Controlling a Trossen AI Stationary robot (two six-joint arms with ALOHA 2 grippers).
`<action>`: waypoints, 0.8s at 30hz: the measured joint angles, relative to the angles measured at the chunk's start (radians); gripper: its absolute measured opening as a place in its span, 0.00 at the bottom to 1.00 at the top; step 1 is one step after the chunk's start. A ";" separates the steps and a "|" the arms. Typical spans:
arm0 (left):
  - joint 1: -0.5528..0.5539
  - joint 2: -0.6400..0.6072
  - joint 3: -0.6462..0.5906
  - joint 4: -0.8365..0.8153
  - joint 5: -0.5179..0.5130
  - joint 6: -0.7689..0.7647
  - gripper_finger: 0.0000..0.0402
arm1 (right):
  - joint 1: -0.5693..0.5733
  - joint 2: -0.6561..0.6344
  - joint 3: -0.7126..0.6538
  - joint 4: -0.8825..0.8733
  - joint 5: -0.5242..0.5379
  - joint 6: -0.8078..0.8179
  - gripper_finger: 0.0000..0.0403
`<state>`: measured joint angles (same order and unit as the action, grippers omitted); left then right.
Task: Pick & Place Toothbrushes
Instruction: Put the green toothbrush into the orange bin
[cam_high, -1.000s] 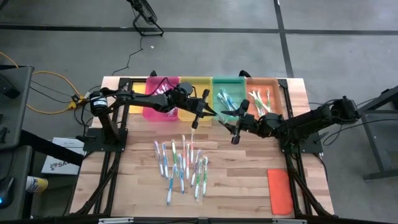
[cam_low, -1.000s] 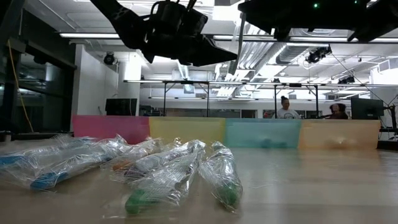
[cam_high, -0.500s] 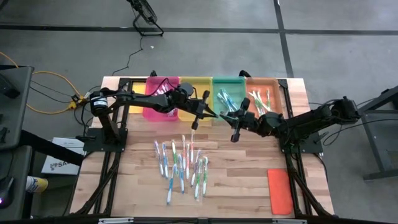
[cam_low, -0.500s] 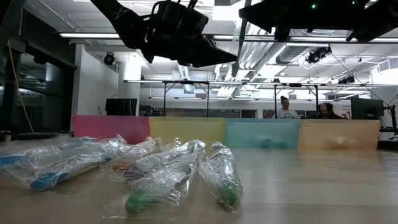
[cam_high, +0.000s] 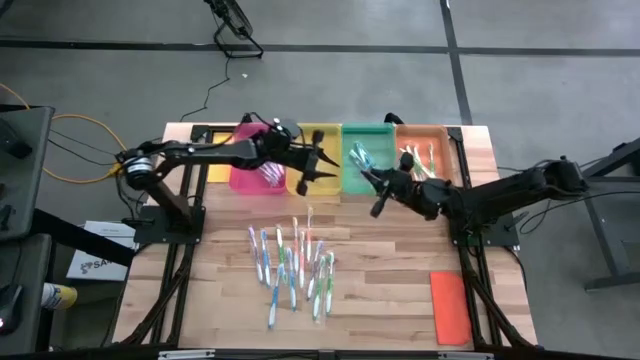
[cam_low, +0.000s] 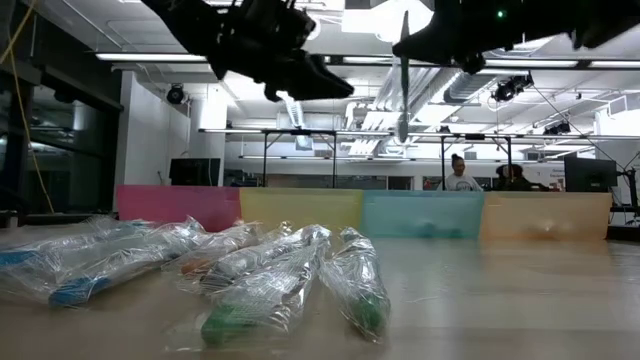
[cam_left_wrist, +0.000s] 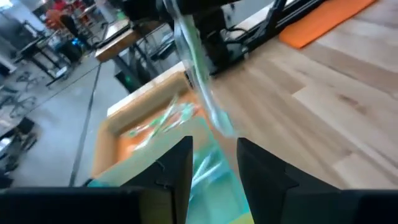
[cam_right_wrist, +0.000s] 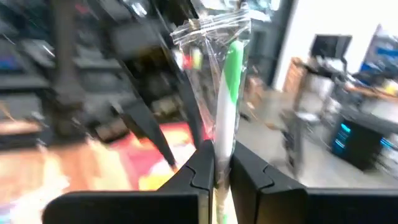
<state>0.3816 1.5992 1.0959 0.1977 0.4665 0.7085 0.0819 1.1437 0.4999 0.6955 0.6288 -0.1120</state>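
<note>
The right wrist view shows the right gripper (cam_right_wrist: 216, 163) clamped on a wrapped green toothbrush (cam_right_wrist: 227, 93), probably so it can go to the orange tray (cam_high: 366, 140). The left gripper (cam_high: 318, 166), jaws parted and empty, hovers over the yellow tray (cam_high: 314, 135). The remaining toothbrushes (cam_high: 292, 266) lie clustered mid-table on the wooden tabletop (cam_high: 390, 280), with an orange lid (cam_high: 450, 306) nearby. People stand in the workshop beyond.
</note>
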 joint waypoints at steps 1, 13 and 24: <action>0.002 -0.016 0.001 -0.021 -0.011 0.012 0.30 | -0.005 -0.020 0.027 -0.090 0.026 0.012 0.05; -0.002 -0.138 0.001 -0.298 -0.146 0.153 0.30 | -0.253 -0.087 0.400 -1.133 0.007 0.453 0.05; -0.001 -0.138 0.001 -0.453 -0.199 0.230 0.30 | -0.652 -0.085 0.432 -1.434 -0.253 0.609 0.05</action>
<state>0.3801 1.4612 1.0966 -0.2554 0.2680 0.9390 -0.5706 1.0584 0.9321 -0.7383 0.3759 0.4972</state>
